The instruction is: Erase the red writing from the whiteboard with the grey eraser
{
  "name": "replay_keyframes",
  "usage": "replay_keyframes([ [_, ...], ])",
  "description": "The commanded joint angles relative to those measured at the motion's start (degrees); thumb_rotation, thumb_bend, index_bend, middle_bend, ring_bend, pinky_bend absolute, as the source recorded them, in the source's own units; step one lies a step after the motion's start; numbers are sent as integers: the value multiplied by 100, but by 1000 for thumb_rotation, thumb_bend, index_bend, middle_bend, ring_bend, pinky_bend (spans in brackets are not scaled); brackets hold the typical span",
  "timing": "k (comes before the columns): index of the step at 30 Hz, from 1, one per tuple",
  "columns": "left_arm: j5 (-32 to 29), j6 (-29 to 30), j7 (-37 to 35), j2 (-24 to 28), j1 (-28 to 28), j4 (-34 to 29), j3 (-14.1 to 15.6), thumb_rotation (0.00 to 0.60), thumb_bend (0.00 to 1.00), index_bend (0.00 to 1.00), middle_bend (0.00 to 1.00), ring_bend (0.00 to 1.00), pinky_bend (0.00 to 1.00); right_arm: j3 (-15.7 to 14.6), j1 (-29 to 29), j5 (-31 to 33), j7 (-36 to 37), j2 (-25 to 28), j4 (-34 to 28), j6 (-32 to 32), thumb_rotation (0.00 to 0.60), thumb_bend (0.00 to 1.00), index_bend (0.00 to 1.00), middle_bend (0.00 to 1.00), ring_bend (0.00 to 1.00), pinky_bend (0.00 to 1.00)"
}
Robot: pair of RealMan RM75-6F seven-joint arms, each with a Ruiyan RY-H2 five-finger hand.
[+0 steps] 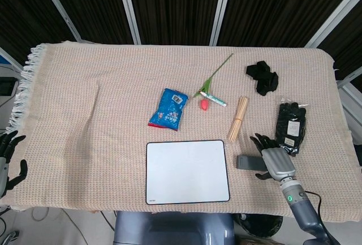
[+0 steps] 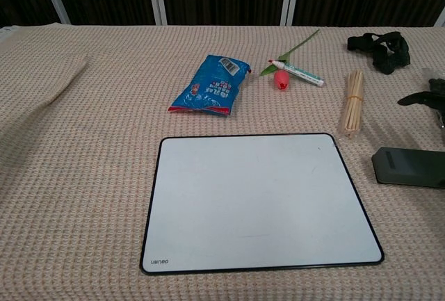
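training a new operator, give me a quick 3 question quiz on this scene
1. True or false: red writing shows on the whiteboard.
2. The grey eraser lies: A) on the whiteboard, B) on the cloth to the right of it, C) on the snack bag.
3. Fill in: the right hand is ____, its fingers spread beside the eraser.

Key: 1 false; 2 B; 3 open

Silver right hand (image 1: 276, 163), black fingers (image 1: 259, 140)
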Motion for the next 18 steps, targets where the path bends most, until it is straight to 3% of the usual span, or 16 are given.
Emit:
replay_keyframes([
  [1,-1,0,2,0,0,-1,0,600,558,161,46,0,75,54,-260,-270,167,332,-300,544,600,59,0,0,30,143],
  [10,-1,-5,15,-6,0,-12,3,600,558,161,46,0,75,-87,-933,-1028,895,847,-504,1626,600,60,0,0,27,143],
  [18,16,30,-1,0,14,-24,1,600,558,161,46,0,75,-122,-1438,-1554,832,690,76,2547,600,61,0,0,19,143],
])
